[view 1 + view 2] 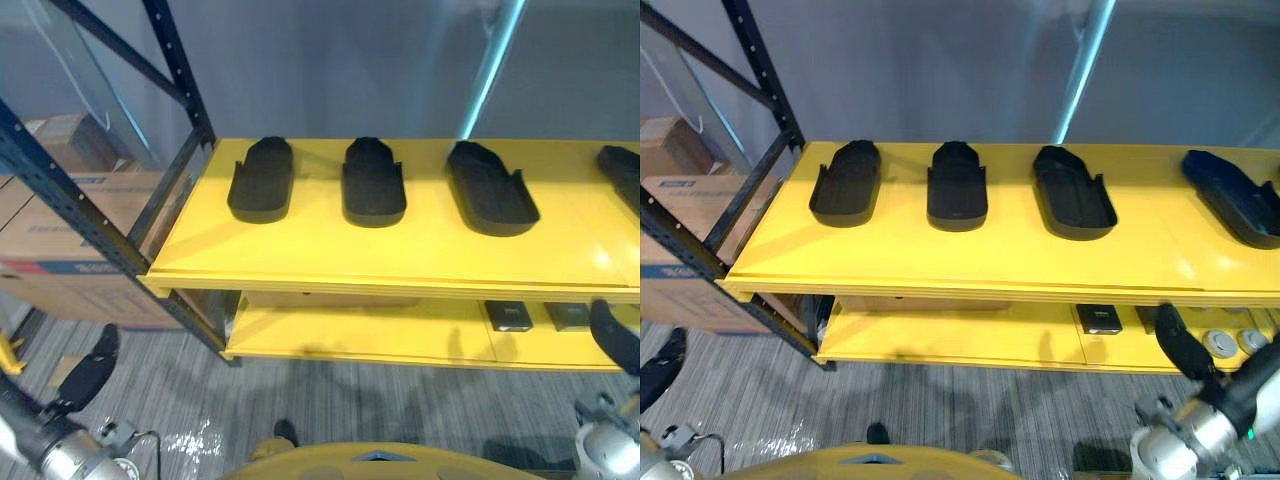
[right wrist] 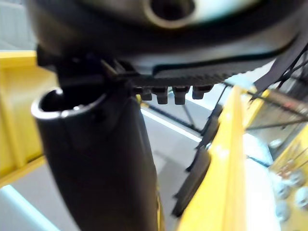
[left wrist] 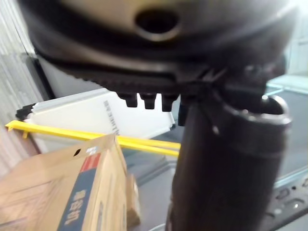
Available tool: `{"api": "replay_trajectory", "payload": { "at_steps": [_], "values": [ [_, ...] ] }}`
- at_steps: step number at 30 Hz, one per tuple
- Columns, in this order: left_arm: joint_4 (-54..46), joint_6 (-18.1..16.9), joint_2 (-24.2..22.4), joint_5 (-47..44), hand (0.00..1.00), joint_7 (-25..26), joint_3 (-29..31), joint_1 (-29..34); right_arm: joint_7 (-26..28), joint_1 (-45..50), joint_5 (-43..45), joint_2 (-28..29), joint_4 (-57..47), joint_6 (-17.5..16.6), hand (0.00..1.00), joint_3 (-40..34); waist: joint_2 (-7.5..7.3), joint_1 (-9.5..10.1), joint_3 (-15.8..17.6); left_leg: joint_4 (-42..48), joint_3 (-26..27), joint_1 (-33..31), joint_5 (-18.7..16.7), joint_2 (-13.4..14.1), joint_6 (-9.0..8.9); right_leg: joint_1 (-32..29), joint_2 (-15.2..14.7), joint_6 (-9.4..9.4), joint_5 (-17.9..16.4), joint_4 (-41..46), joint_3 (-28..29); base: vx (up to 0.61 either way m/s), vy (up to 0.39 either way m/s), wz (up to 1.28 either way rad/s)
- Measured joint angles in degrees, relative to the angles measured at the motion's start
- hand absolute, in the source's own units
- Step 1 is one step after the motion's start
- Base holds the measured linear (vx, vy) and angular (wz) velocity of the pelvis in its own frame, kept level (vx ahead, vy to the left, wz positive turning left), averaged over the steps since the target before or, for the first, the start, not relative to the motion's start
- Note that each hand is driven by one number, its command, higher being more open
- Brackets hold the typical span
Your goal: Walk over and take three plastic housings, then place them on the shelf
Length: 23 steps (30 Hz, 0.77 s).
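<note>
Three black plastic housings lie in a row on the top yellow shelf, hollow sides up. A fourth housing lies further right on the same shelf. My left hand is held up at the lower left, above shelf height, fingers straight and holding nothing. My right hand is at the lower right, in front of the lower shelf, also open and empty. In each wrist view the thumb stands out, with nothing held.
A lower yellow shelf carries small dark boxes and round parts. Black rack uprights frame the left end. Cardboard boxes are stacked left of the rack. Grey carpet lies before the shelf.
</note>
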Motion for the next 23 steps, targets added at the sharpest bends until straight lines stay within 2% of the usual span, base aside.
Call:
{"api": "replay_trajectory", "payload": {
  "at_steps": [2, 4, 5, 6, 7, 10, 12, 13, 14, 17, 18, 20, 22, 23],
  "values": [
    [2.7, -1.8, 0.1, -0.4, 1.00, -0.8, 0.2, -0.8, -0.7, 1.1, 1.2, 0.2, 4.3, -0.6, 1.00, 0.7, -0.02, -0.01, -0.2, 0.0, 1.0, 0.8, -0.7, 0.2, 0.03, 0.2, 0.0, -0.15, -0.2, -0.1, 0.5, -0.02, 0.013, -0.26],
    [7.7, -2.2, 0.1, -2.6, 1.00, -4.7, -0.1, -2.0, -1.0, 1.1, 3.9, 0.7, 8.6, -0.7, 1.00, 2.5, 0.74, -0.03, -0.6, 0.0, 2.3, 1.3, -0.8, 0.3, 0.13, 0.1, 0.0, 0.13, -0.3, -0.5, 0.8, -0.01, 0.048, -0.22],
    [28.3, 6.7, 0.0, -15.0, 1.00, -25.1, -2.9, -5.0, 9.1, -0.8, 11.7, 4.7, 24.4, 1.9, 1.00, 7.3, 0.13, 0.30, -1.3, 0.0, 5.7, 1.6, -0.9, 0.8, 0.21, 0.2, -0.8, 1.33, 0.4, -1.0, -1.0, 0.06, 0.076, -0.16],
    [30.8, 10.6, -0.3, -16.8, 1.00, -29.0, -3.2, -5.1, 12.2, -1.3, 12.7, 5.3, 26.1, 3.6, 1.00, 8.0, -0.33, 0.30, -1.5, 0.0, 5.8, 1.6, -1.0, 0.7, 0.28, 0.2, -0.9, 1.32, 0.4, -1.0, -1.0, 0.09, 0.071, -0.10],
    [31.9, 12.8, -0.6, -17.9, 1.00, -31.0, -3.7, -5.1, 14.0, -1.3, 12.9, 6.0, 26.5, 4.2, 1.00, 8.2, -0.63, 0.34, -1.6, 0.0, 5.8, 1.6, -1.1, 0.6, 0.25, 0.2, -1.0, 1.11, 0.6, -0.9, -1.0, 0.09, 0.029, 0.00],
    [38.1, 13.8, -0.6, -18.0, 1.00, -34.2, -5.5, -7.1, 15.5, -3.8, 12.9, 5.9, 31.9, 3.7, 1.00, 8.8, -1.55, 1.49, -1.3, 0.0, 6.2, 2.3, -1.7, 0.1, 0.27, 0.3, -1.6, 0.92, 0.3, 0.0, -0.9, 0.06, 0.033, -0.02],
    [49.3, 15.4, 1.2, -19.9, 1.00, -36.7, -5.1, -12.8, 17.7, -10.9, 14.8, 3.2, 46.5, 4.3, 1.00, 6.2, -1.79, 1.82, -1.2, -0.1, 6.2, 2.8, -2.0, -0.5, 0.46, 0.7, -2.2, 0.99, -0.1, 0.1, -0.9, 0.04, 0.053, 0.01],
    [54.1, 17.4, 2.3, -21.1, 1.00, -37.8, -5.4, -15.3, 20.2, -15.1, 17.6, 2.1, 53.6, 6.4, 1.00, 3.7, -1.98, 1.76, -1.0, -0.1, 5.8, 3.2, -2.1, -0.8, 0.56, 1.2, -2.5, 0.82, -0.2, 0.0, -1.0, 0.04, 0.035, 0.08],
    [55.5, 18.4, 2.4, -22.2, 1.00, -38.3, -5.5, -16.2, 21.7, -16.4, 18.9, 1.9, 55.9, 7.7, 1.00, 2.4, -1.95, 1.74, -1.0, -0.1, 5.6, 3.4, -2.1, -1.0, 0.52, 1.4, -2.6, 0.83, -0.2, 0.0, -1.0, 0.05, 0.045, 0.08],
    [57.5, 21.8, 2.7, -24.5, 1.00, -41.0, -5.5, -17.4, 31.4, -17.8, 22.0, 1.8, 59.9, 15.9, 1.00, 0.5, -2.17, 1.69, -0.7, -0.1, 4.2, 3.7, -2.2, -1.8, 0.49, 2.2, -3.2, 1.01, -0.1, -0.2, -1.8, 0.07, 0.036, 0.13],
    [57.9, 22.3, 2.9, -24.5, 1.00, -41.2, -5.5, -17.7, 32.9, -17.9, 21.9, 1.8, 60.6, 17.5, 1.00, 0.1, -2.11, 1.63, -0.7, -0.1, 3.9, 3.7, -2.2, -2.0, 0.56, 2.5, -3.3, 1.02, -0.1, -0.3, -2.0, 0.07, 0.020, 0.18],
    [59.3, 24.0, 4.3, -24.3, 1.00, -42.9, -5.3, -18.6, 37.3, -19.0, 21.9, 1.8, 63.8, 23.7, 1.00, -0.9, -2.43, 1.64, -0.2, -0.1, 3.4, 4.2, -2.4, -2.4, 0.72, 3.6, -3.4, 1.24, 0.0, -1.0, -2.3, 0.07, 0.015, 0.11],
    [60.2, 25.4, 5.2, -24.0, 1.00, -43.7, -5.3, -19.0, 39.4, -20.1, 21.9, 1.8, 65.5, 26.5, 1.00, -1.1, -1.85, 1.64, 1.2, -0.1, 3.3, 4.9, -2.4, -2.5, 0.68, 4.4, -3.4, 1.04, -0.1, -1.0, -2.3, 0.02, 0.004, 0.01],
    [61.1, 26.4, 5.6, -23.4, 1.00, -44.3, -5.3, -19.5, 39.8, -20.5, 21.7, 1.8, 66.0, 27.0, 1.00, -1.0, -2.13, 1.65, 1.2, -0.1, 3.3, 5.0, -2.4, -2.6, 0.69, 4.5, -3.4, 0.92, -0.2, -1.0, -2.3, 0.00, 0.000, 0.00]
  ]
}}
